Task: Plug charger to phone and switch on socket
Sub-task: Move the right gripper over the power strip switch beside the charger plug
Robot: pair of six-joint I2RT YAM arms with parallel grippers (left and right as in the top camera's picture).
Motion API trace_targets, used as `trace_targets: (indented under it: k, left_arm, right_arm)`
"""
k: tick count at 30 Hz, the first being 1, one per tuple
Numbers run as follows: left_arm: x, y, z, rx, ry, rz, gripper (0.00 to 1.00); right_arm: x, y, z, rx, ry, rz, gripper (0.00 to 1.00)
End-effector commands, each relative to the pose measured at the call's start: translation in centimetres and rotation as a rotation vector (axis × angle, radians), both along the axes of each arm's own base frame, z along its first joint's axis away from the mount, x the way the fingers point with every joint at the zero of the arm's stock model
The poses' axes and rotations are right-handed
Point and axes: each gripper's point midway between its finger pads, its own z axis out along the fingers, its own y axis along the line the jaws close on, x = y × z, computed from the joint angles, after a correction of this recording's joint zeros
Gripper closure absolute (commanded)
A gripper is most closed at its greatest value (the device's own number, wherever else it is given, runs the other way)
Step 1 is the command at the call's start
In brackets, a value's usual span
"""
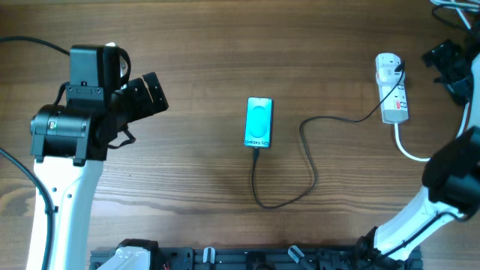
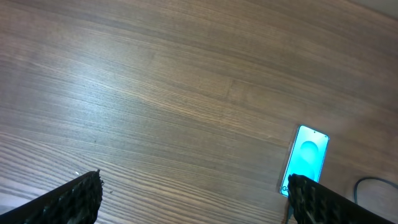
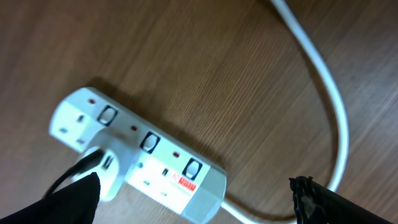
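phone (image 1: 259, 122) lies flat mid-tabletop (image 1: 187, 60), screen up and lit cyan-green, text edge toward the near side. also shows at the lower right of the left wrist view (image 2: 308, 158).

charger (image 1: 311, 176): thin black cable meets the phone's lower edge, loops toward the near side, climbs back up, then runs right to the socket (image 1: 392, 90). cannot tell whether the tip is fully seated in the phone.

socket lies far right on the tabletop, round end away from the robot. the charger's plug (image 3: 109, 171) sits in the strip toward that round end. three rocker switches show along the strip (image 3: 186, 174); their position cannot be read. white cord (image 1: 409, 150) leaves the near end and curves right.

left tool (image 2: 194, 180): spread wide, holding nothing, raised over bare wood well left of the phone.

right tool (image 3: 198, 180): spread wide, holding nothing, raised just right of the socket and not touching it.
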Motion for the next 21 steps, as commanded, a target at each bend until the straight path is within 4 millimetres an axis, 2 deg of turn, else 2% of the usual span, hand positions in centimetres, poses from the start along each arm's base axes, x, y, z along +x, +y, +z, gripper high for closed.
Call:
trace_targets:
  k: [1,6,15,21]
  left_arm:
    - [0.0,0.4,0.0,0.012,0.0,0.014,0.0]
    - [0.0,0.4,0.0,0.013,0.0,0.015,0.0]
    - [0.0,0.4,0.0,0.012,0.0,0.014,0.0]
    - [0.0,0.4,0.0,0.012,0.0,0.014,0.0]
  right_arm:
    - [0.1,-0.5,-2.3,0.029,0.031,0.006,0.0]
    - [0.3,-0.8,-5.6,0.058,0.08,0.005,0.0]
    - [0.2,-0.5,-10.4,0.103,0.155,0.007,0.0]
    - [1.4,0.8,-11.6,0.174,0.117,0.102,0.0]
